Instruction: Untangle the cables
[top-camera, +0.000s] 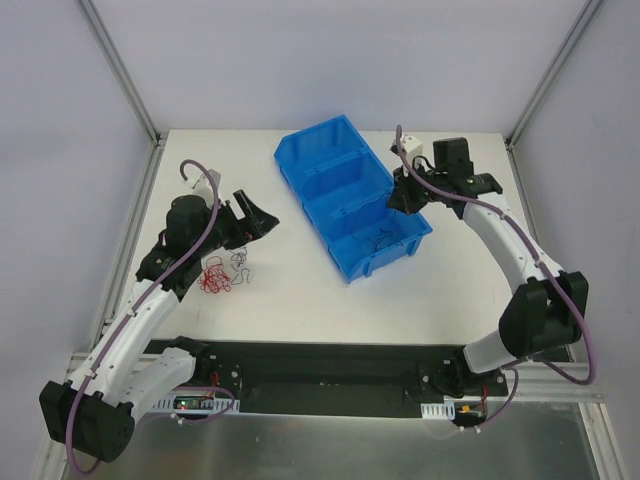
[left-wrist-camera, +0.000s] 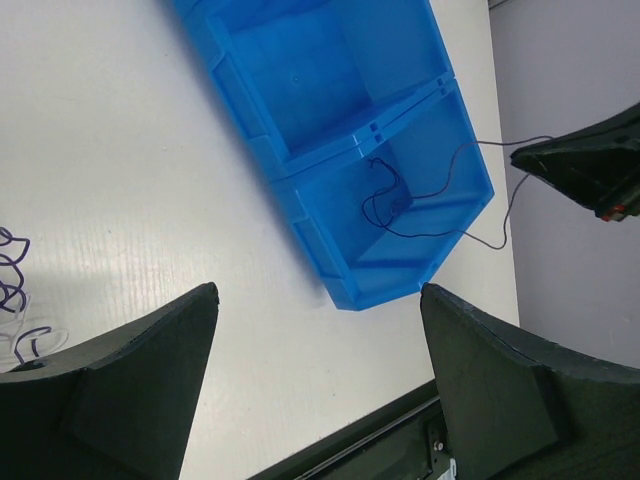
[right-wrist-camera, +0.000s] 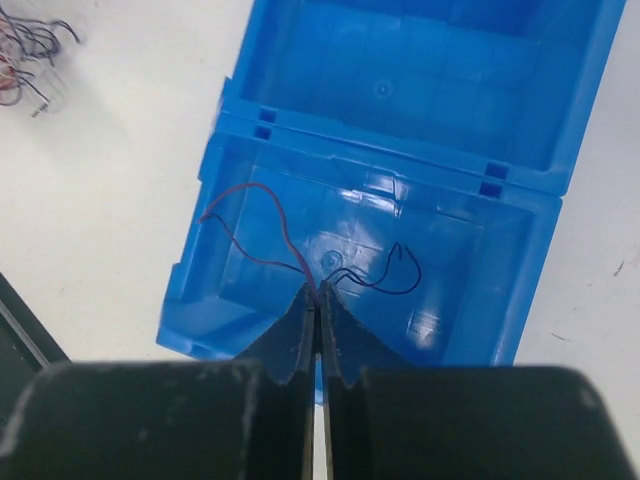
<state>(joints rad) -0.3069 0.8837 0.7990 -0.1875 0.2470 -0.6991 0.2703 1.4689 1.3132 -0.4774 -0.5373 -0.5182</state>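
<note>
A small tangle of red wire (top-camera: 213, 277) and dark wire (top-camera: 240, 262) lies on the white table just in front of my left gripper (top-camera: 256, 216). It also shows at the left edge of the left wrist view (left-wrist-camera: 10, 270) and top left in the right wrist view (right-wrist-camera: 25, 45). My left gripper (left-wrist-camera: 320, 300) is open and empty above the bare table. My right gripper (right-wrist-camera: 318, 295) is shut on a thin dark wire (right-wrist-camera: 245, 225) over the nearest compartment of the blue bin (top-camera: 300, 150). Another dark wire (right-wrist-camera: 392, 277) lies on that compartment's floor.
The blue bin (left-wrist-camera: 250, 110) has three compartments and lies diagonally at mid-table; its rim (right-wrist-camera: 385, 170) is below my right fingers. A black base rail (top-camera: 330, 360) runs along the table's near edge. Metal frame posts stand at the back corners.
</note>
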